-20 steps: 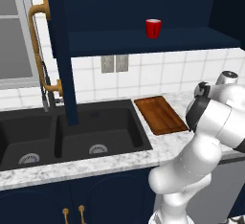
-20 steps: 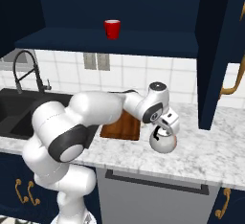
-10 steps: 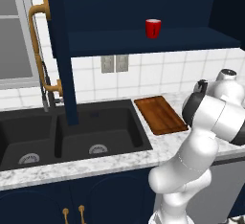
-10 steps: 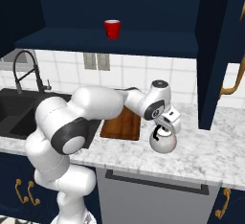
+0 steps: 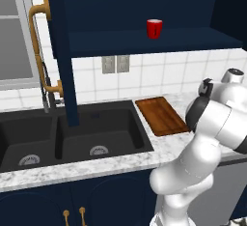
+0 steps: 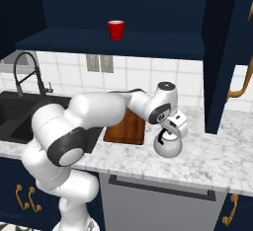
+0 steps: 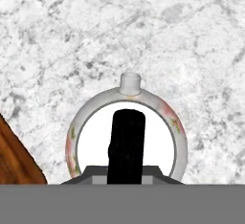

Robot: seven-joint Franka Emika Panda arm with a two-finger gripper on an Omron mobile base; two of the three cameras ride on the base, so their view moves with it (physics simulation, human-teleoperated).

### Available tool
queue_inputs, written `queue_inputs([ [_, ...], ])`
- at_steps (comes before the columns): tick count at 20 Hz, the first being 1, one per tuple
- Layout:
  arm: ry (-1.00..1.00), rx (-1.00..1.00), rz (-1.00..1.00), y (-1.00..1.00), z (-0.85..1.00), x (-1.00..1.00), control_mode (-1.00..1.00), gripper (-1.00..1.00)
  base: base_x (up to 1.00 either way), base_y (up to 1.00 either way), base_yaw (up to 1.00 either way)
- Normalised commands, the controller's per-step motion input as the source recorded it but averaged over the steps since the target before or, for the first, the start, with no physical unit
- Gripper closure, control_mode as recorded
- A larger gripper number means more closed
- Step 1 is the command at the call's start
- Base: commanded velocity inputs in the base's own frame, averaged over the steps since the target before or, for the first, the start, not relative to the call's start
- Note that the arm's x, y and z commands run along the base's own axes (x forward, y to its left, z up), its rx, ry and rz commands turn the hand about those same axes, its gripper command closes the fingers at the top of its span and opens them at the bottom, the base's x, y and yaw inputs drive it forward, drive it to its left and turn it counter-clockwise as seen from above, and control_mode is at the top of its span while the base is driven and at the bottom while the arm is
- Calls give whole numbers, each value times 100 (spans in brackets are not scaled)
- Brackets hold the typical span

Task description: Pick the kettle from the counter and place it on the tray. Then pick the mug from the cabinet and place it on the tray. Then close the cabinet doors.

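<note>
The small white-silver kettle (image 6: pixel 167 147) stands on the marble counter (image 6: pixel 212 158) just right of the wooden tray (image 6: pixel 123 129). My gripper (image 6: pixel 171 132) is right above it, shut on its black upright handle. In the hand view the handle (image 7: pixel 126 141) fills the gap between my fingertips, over the kettle's white lid (image 7: pixel 93 141), and a corner of the tray (image 7: pixel 13 158) shows at the left. The red mug (image 5: pixel 154 28) stands on the navy shelf (image 5: pixel 120 41) of the open cabinet. Both cabinet doors (image 5: pixel 60 51) (image 6: pixel 225 52) are swung open.
A black double sink (image 5: pixel 72 133) with a tall faucet (image 6: pixel 22 72) lies left of the tray (image 5: pixel 161 115). The open doors' brass handles (image 5: pixel 36 51) (image 6: pixel 241 89) jut out over the counter. Bare marble (image 7: pixel 72 27) surrounds the kettle.
The jaws have closed from wide open onto the kettle's handle. The arm has shifted only slightly and the kettle still rests in the same spot.
</note>
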Motion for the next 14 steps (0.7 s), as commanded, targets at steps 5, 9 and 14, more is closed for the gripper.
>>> queue_inputs([
  [5, -6, 0, 0, 25, 31, -16, -100, 100, 0, 0, 0],
  [9, -1, 0, 0, 55, 27, -1, -100, 100, 0, 0, 0],
  [14, -3, 0, 0, 63, 29, 0, -100, 100, 0, 0, 0],
])
